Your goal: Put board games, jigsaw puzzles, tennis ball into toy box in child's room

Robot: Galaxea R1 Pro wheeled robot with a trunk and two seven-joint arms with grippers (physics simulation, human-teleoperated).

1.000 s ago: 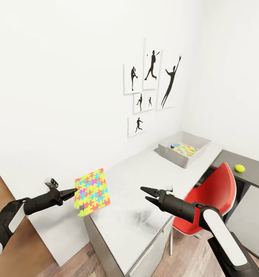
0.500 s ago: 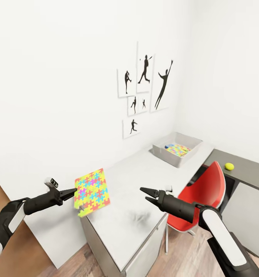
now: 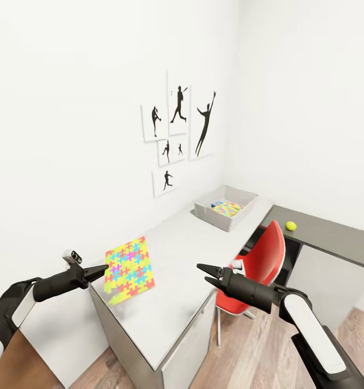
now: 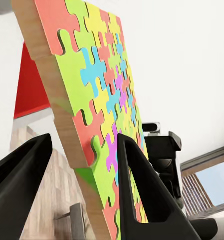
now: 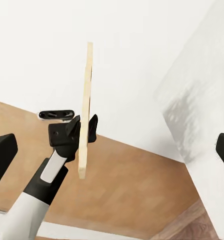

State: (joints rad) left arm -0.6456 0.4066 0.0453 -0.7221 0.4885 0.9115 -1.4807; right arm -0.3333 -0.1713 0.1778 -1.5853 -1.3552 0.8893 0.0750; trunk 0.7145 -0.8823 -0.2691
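A long pale-grey L-shaped table runs from the lower middle of the frame toward the far corner, below the black sports-silhouette pictures on the white wall. A red moulded chair is tucked beside it at lower right. Far back on the table, right of centre, sits the shallow light-grey toy box, with one bright puzzle sheet lying inside. On the darker wing of the table, just right of the box, rests the small yellow-green tennis ball.

At lower left, the left gripper pinches the edge of the second flat jigsaw puzzle, bright yellow, pink and blue, held upright in the air over the table's near end. The right gripper, low in the centre, has its fingers spread and carries nothing.

I'd judge this the carrying step: the puzzle is well apart from the box, so the next move calls for closing in along the table, then lowering the sheet flat over the tray.
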